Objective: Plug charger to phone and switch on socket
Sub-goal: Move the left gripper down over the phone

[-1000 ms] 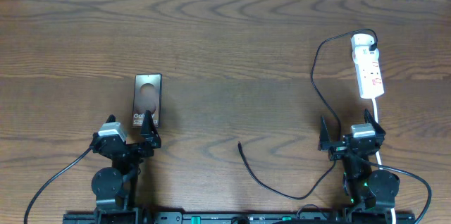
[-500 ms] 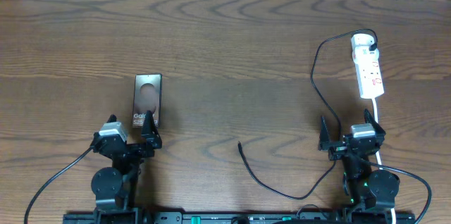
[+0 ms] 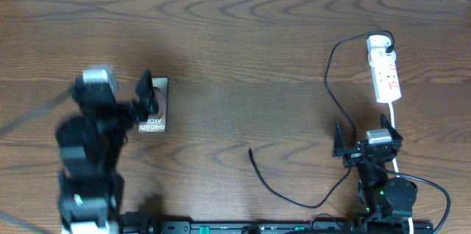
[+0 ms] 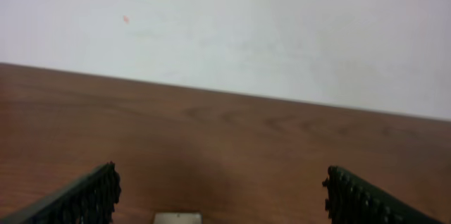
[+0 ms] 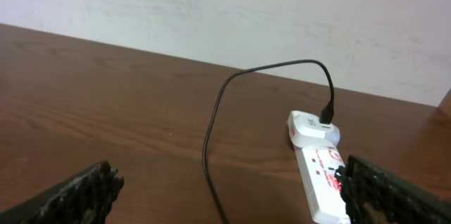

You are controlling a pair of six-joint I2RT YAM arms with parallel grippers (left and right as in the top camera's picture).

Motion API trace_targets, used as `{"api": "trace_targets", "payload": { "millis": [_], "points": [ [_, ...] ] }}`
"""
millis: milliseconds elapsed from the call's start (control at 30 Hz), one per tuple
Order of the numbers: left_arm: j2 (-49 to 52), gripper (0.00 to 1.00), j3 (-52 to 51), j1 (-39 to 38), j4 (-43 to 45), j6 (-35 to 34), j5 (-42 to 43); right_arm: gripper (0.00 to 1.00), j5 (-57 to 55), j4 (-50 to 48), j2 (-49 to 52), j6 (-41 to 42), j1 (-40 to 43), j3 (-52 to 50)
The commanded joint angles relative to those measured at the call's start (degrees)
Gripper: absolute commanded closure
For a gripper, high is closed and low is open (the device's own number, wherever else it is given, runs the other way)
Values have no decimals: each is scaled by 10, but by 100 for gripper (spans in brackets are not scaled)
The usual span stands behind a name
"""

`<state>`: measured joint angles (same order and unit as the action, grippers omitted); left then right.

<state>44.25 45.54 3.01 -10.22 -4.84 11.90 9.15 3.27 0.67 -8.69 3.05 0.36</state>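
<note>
Reaching over the bench (image 3: 235, 35), the left gripper (image 3: 118, 98) is wide open and holds nothing; it looks blurry. A second ago it sat low by the phone's near end; now it is farther up, one finger (image 3: 145, 93) across the far corner of the phone (image 3: 156, 118). The phone lies flat where it was. The charger (image 3: 326, 79) has its loose tip mid-bench and its plug in the socket (image 3: 385, 72). The right gripper (image 3: 366, 144), wide open and empty, has not moved.

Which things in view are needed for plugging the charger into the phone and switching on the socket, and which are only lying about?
For the job:
phone
charger
socket, with its white cord

Only surroundings:
wooden table
pale wall
</note>
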Motion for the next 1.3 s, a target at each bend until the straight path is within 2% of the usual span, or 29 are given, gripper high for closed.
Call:
{"api": "trace_targets", "payload": {
  "millis": [0, 167, 300, 533, 767, 800, 867, 900, 933, 967, 1000, 1033, 1267],
  "points": [
    [115, 8, 144, 4, -71, 15, 27, 1, 0, 2, -4, -8, -4, 0],
    [283, 8, 353, 3, -262, 72, 26, 1, 0, 2, -4, -8, -4, 0],
    [392, 8, 468, 4, -391, 108, 25, 1, 0, 2, -4, -8, -4, 0],
    [483, 8, 485, 4, -478, 130, 16, 1, 0, 2, -4, -8, -4, 0],
    [542, 8, 485, 3, -481, 130, 6, 1, 0, 2, -4, -8, -4, 0],
    [548, 13, 485, 3, -487, 130, 6, 1, 0, 2, -4, -8, -4, 0],
    [553, 75, 485, 3, -495, 130, 5, 1, 0, 2, -4, -8, -4, 0],
    [554, 92, 485, 4, -495, 130, 4, 1, 0, 2, -4, -8, -4, 0],
    [555, 93, 485, 4, -493, 130, 5, 1, 0, 2, -4, -8, -4, 0],
    [555, 88, 485, 4, -490, 129, 5, 1, 0, 2, -4, -8, -4, 0],
    [555, 39, 485, 3, -487, 129, 5, 1, 0, 2, -4, -8, -4, 0],
    [555, 2, 485, 3, -486, 129, 5, 1, 0, 2, -4, -8, -4, 0],
    [555, 2, 485, 4, -491, 130, 4, 1, 0, 2, -4, -8, -4, 0]
  ]
}}
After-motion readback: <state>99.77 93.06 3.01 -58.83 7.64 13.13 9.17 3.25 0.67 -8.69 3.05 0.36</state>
